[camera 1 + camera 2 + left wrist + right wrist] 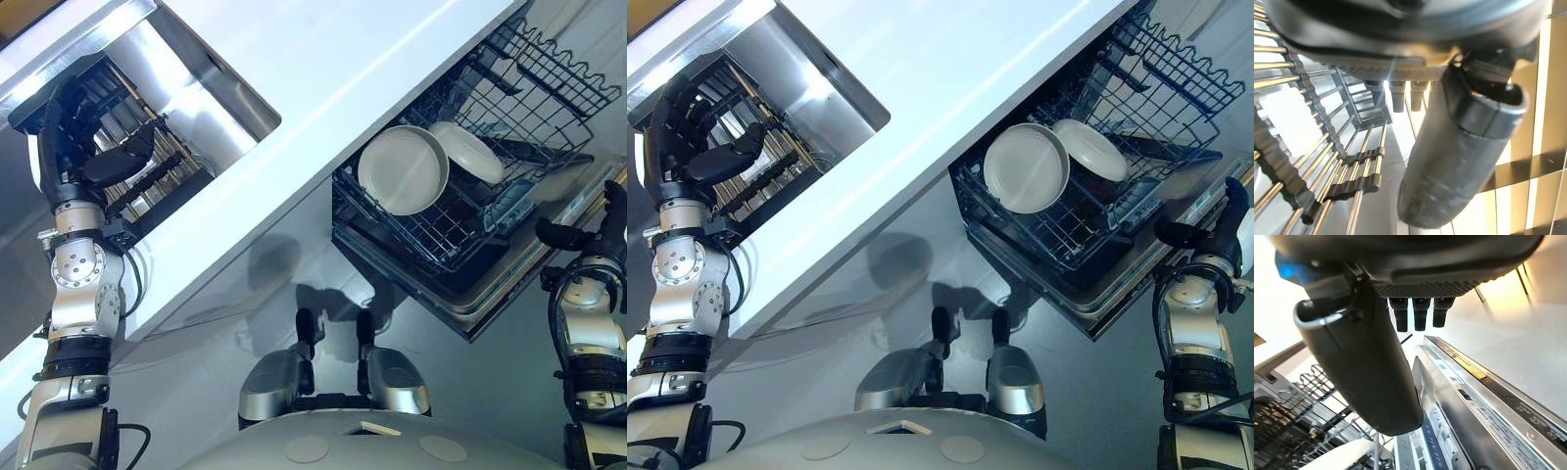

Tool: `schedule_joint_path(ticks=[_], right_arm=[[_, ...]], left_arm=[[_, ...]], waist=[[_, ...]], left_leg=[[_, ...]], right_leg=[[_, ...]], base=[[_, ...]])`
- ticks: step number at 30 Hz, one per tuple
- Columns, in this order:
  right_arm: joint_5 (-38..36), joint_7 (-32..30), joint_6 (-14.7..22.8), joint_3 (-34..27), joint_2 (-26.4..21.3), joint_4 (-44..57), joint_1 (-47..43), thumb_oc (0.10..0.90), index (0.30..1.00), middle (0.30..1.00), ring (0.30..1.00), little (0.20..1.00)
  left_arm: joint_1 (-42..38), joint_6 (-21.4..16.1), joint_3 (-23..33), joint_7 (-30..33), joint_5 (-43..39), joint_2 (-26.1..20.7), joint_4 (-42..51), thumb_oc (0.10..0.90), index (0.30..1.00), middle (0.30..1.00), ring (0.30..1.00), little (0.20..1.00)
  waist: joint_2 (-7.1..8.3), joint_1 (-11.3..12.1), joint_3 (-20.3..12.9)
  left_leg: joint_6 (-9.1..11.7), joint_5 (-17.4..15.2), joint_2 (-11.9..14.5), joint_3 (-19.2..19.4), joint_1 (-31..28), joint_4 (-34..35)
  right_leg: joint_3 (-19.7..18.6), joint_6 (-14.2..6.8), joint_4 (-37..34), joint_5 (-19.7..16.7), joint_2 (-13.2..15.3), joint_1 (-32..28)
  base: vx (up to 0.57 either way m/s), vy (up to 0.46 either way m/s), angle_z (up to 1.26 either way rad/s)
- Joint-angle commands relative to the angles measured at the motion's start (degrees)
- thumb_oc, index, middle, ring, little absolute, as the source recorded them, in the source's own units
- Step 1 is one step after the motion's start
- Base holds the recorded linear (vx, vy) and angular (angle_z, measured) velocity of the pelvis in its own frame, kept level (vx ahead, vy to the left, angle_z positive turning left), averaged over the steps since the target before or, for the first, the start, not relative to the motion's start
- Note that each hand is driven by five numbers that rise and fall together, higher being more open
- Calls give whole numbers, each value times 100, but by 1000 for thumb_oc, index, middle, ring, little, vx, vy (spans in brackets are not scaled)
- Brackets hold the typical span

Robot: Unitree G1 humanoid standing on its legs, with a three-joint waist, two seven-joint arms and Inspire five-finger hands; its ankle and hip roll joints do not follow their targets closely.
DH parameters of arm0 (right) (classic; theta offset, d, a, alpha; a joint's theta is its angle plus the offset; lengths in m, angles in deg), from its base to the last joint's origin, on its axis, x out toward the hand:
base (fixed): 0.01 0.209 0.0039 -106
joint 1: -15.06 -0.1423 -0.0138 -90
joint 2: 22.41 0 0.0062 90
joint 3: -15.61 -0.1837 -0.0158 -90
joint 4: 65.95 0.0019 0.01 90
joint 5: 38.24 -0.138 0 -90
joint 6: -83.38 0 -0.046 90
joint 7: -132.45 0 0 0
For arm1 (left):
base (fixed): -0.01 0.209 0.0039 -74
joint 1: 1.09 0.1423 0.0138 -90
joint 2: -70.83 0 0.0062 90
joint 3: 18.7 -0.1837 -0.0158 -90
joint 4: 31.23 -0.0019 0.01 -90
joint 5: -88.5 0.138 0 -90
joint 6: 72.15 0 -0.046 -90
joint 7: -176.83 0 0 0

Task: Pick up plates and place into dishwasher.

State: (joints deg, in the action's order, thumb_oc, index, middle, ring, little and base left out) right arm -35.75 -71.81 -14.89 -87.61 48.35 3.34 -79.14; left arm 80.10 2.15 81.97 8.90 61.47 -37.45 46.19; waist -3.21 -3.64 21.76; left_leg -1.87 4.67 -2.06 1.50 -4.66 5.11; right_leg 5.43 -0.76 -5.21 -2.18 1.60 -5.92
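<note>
Left eye view: we find two plates (404, 168) racked in the dishwasher (460, 211), at ten o'clock from the nearer right hand (600, 233), fingers relaxed, empty.

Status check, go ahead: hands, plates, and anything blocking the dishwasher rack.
Left hand open over the sink rack, holding nothing. Right hand open beside the dishwasher door, empty. Two plates standing in the dishwasher basket. No obstruction seen.
</note>
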Motion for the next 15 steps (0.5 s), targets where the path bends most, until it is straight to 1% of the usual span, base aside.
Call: schedule_joint_path(ticks=[1,3,7,10,11,13,14,15], right_arm=[[436,87,648,-151,-319,451,17,800,900,900,900,900],[493,248,612,-33,-304,427,-14,800,900,900,900,900],[97,679,563,190,-270,236,-109,800,900,900,900,900],[-222,802,735,321,-246,62,-210,800,900,900,900,900],[-306,879,891,371,-233,-22,-257,800,900,900,900,900],[-410,920,925,442,-204,-110,-317,800,900,900,900,900],[-499,1051,1013,495,-182,-265,-383,800,900,900,900,900],[-643,1128,969,524,-189,-342,-419,800,900,900,900,900]], left_arm=[[73,-693,83,136,157,100,-312,800,900,900,900,900],[73,-730,57,114,177,120,-383,800,900,900,900,900],[87,-738,8,91,177,129,-418,800,900,900,900,900],[64,-713,-54,137,210,126,-433,800,900,900,900,900],[64,-723,-64,137,208,129,-453,800,900,900,900,900],[53,-719,-83,146,210,133,-468,800,900,900,900,900],[51,-725,-112,163,225,139,-471,800,900,900,900,900],[40,-710,-114,159,207,124,-478,800,900,900,900,900]], waist=[[12,81,-867],[3,100,-893],[-15,165,-927],[-21,209,-920],[-30,232,-905],[-42,252,-881],[-58,278,-847],[-64,291,-833]], left_leg=[[-13,-736,-269,-59,79,-191],[-11,-738,-269,-57,55,-174],[-2,-732,-266,-60,11,-142],[1,-731,-269,-72,4,-154],[3,-731,-268,-78,7,-162],[6,-729,-271,-85,9,-170],[12,-726,-271,-87,28,-187],[14,-727,-272,-87,37,-197]], right_leg=[[84,-195,1179,989,-285,585],[97,-201,1152,983,-275,557],[169,-213,1103,970,-229,495],[206,-220,1104,960,-207,481],[231,-224,1099,949,-197,481],[243,-230,1103,937,-187,490],[266,-239,1103,922,-169,500],[278,-241,1104,921,-160,504]], base=[[12,33,-1],[9,32,-1],[5,16,0],[3,3,1],[9,12,3],[4,6,2],[5,12,4],[6,9,3]])
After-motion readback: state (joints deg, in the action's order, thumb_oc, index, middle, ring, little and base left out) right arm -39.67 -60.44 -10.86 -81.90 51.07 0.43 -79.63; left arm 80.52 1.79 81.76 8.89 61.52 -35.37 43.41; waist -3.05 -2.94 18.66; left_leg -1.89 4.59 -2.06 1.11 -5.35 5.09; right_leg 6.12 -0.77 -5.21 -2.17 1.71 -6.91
